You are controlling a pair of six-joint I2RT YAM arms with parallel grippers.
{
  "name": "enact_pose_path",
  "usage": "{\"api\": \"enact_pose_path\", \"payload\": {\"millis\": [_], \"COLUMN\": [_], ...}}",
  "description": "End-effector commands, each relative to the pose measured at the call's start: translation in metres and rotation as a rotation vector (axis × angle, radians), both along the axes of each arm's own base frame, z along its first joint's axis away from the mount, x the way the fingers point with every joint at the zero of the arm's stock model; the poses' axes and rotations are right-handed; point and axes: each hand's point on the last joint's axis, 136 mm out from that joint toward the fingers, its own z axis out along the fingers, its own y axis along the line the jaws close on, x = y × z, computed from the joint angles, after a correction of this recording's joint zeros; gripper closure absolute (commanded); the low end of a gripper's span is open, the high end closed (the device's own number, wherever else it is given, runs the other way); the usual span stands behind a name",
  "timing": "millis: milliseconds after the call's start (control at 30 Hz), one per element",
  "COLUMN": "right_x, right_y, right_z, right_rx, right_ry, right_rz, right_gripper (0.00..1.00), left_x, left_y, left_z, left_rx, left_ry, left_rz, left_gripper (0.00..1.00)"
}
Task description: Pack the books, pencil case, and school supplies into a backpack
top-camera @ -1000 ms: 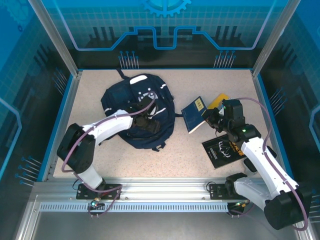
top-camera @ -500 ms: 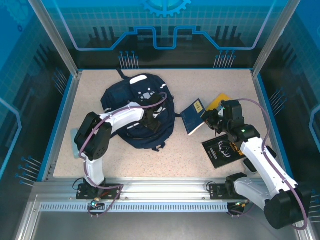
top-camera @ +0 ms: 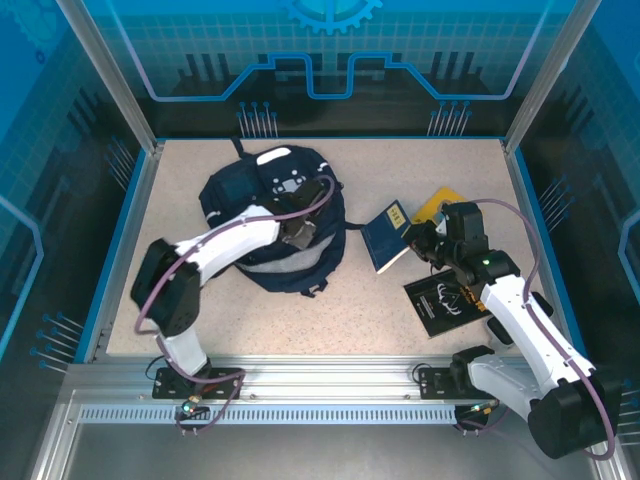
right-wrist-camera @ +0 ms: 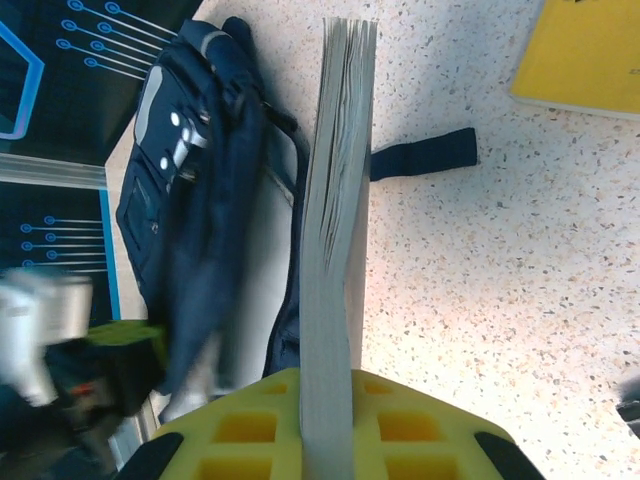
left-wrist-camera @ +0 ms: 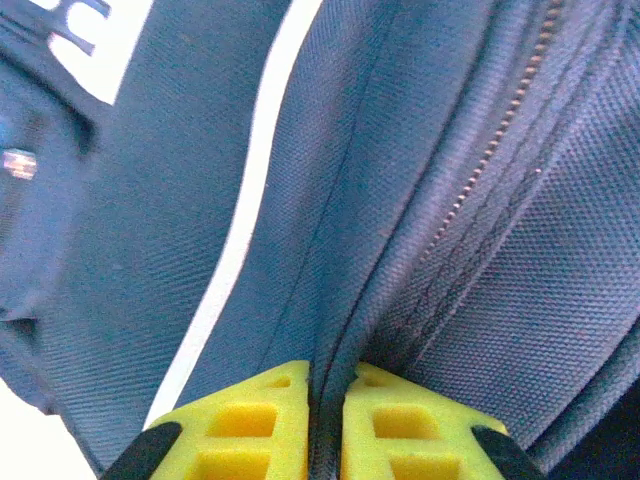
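Left fingers pinch backpack, right fingers clamp blue book beside yellow book.

Blocked: backpack at 10 o'clock; dark blue book, yellow book, black book at 3 o'clock | Open: bare table at 12 and 6 o'clock

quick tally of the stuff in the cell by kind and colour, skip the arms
dark blue book: 1
yellow book: 1
black book: 1
backpack: 1
black case: 1
total in view: 5
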Motion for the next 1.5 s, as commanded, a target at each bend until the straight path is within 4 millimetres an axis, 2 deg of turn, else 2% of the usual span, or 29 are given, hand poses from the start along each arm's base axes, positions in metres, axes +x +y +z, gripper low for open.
{"api": "enact_pose_path", "payload": {"millis": [0, 100, 200, 367, 500, 633, 667, 767, 933, 1067, 1233, 1467], "right_x": [0.001, -0.001, -0.004, -0.011, -0.012, -0.012, -0.011, -0.015, -0.016, -0.011, 0.002, 0.036], "right_y": [0.003, 0.015, 0.035, 0.067, 0.080, 0.063, 0.058, 0.045, 0.041, 0.060, 0.103, 0.152], "right_z": [0.022, 0.035, 0.052, 0.066, 0.067, 0.067, 0.078, 0.083, 0.087, 0.079, 0.070, 0.064], "right_rx": [-0.006, 0.024, 0.098, 0.163, 0.157, 0.059, 0.035, -0.029, -0.042, 0.049, 0.186, 0.320], "right_ry": [-0.064, -0.110, -0.174, -0.215, -0.218, -0.239, -0.264, -0.271, -0.284, -0.254, -0.220, -0.204], "right_rz": [0.061, 0.138, 0.243, 0.376, 0.407, 0.322, 0.299, 0.263, 0.251, 0.302, 0.387, 0.384], "right_gripper": [1.00, 1.00, 0.99, 0.99, 0.99, 0.99, 0.99, 0.98, 0.99, 0.98, 0.99, 1.00], "left_x": [0.011, 0.009, 0.007, 0.007, 0.010, 0.012, 0.012, 0.011, 0.011, 0.010, 0.008, 0.004], "left_y": [0.010, 0.012, 0.011, 0.003, -0.001, 0.000, 0.000, -0.006, -0.011, -0.014, -0.021, -0.020], "left_z": [0.080, 0.112, 0.137, 0.162, 0.163, 0.156, 0.153, 0.144, 0.132, 0.137, 0.152, 0.175], "left_rx": [-0.113, -0.196, -0.279, -0.394, -0.406, -0.385, -0.379, -0.372, -0.368, -0.399, -0.473, -0.535], "left_ry": [-0.264, -0.361, -0.436, -0.504, -0.502, -0.490, -0.484, -0.450, -0.408, -0.405, -0.416, -0.450], "left_rz": [0.080, 0.099, 0.105, 0.091, 0.095, 0.101, 0.100, 0.070, 0.051, 0.054, 0.050, 0.064], "left_gripper": [0.90, 0.92, 0.94, 0.95, 0.95, 0.95, 0.95, 0.95, 0.95, 0.95, 0.95, 0.97]}}
